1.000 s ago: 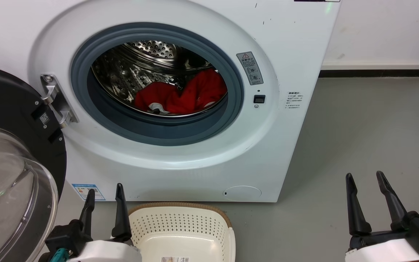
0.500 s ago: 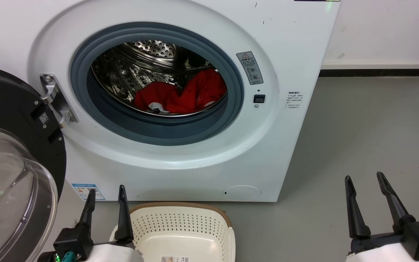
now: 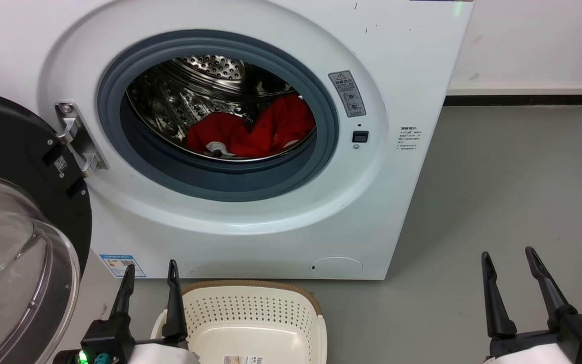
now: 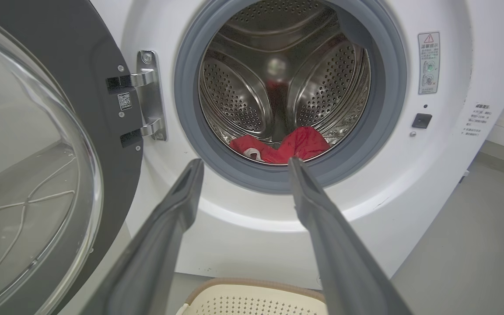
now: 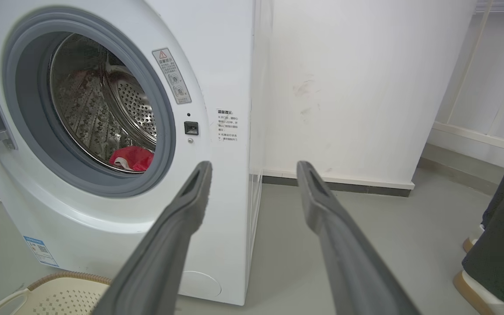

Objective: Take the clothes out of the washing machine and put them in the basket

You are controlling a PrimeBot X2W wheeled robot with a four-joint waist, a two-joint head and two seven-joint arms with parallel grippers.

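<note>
The white washing machine (image 3: 397,60) stands with its black-rimmed glass door (image 3: 13,242) swung open to the left. Red clothes (image 3: 255,129) lie bunched at the bottom of the steel drum, a bit of white trim showing; I also see the clothes (image 4: 282,146) through the seal in the left wrist view and the clothes (image 5: 133,158) in the right wrist view. The cream basket (image 3: 250,313) sits on the floor in front of the machine, nothing but a label inside. My left gripper (image 3: 151,265) is open beside the basket's left rim. My right gripper (image 3: 511,255) is open over the floor at the lower right.
Grey floor (image 3: 498,177) stretches to the right of the machine up to a white wall with a dark skirting strip (image 3: 518,101). A person's dark trouser leg and shoe (image 5: 501,245) stand at the right edge of the right wrist view.
Both grippers have drawn back slightly toward the bottom of the head view. The clothes, the door and the basket lie as before.
</note>
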